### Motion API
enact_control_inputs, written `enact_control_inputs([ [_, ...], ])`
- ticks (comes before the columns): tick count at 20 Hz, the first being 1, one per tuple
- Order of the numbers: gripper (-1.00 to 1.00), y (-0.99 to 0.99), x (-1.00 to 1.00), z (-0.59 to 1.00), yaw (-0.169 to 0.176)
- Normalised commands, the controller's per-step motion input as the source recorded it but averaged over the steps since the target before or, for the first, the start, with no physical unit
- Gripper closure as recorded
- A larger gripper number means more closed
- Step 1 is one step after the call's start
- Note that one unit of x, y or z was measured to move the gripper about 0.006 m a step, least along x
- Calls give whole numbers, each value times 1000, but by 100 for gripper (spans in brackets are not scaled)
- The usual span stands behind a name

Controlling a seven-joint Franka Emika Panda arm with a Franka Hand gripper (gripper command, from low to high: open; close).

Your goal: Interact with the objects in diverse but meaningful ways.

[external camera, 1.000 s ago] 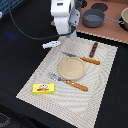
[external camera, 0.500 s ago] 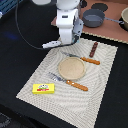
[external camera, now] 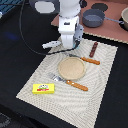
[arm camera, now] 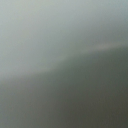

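Observation:
The yellow packet with red print (external camera: 44, 88) lies flat on the woven placemat (external camera: 35, 80) near its front corner on the exterior view's left. The dark-brown stick (external camera: 94, 48) lies on the mat's far right side. My gripper (external camera: 68, 46) hangs low over the mat's far edge, just behind the tan plate. Its white body hides the fingers, so I cannot tell whether they are open. The pale-blue block is held in the gripper; the small white piece lies left of the gripper in the exterior view. The wrist view is a blurred grey surface with nothing to make out.
A tan round plate (external camera: 72, 68) sits mid-mat with an orange-handled fork (external camera: 75, 84) in front and an orange-handled knife (external camera: 90, 60) beside it. Two grey pots (external camera: 92, 19) (external camera: 122, 17) stand on a brown board behind. A black cable loops at the exterior view's left.
The arm has moved a little toward the exterior view's right and lower, closer to the plate's far side. The packet, stick and cutlery have not moved.

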Motion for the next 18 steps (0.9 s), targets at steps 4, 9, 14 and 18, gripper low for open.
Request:
enact_control_inputs([
  [4, -100, 271, 471, 1000, 77],
  [9, -100, 117, 648, 1000, 30],
  [14, -100, -40, 933, 851, -1],
  [18, -100, -150, 1000, 741, -13],
])
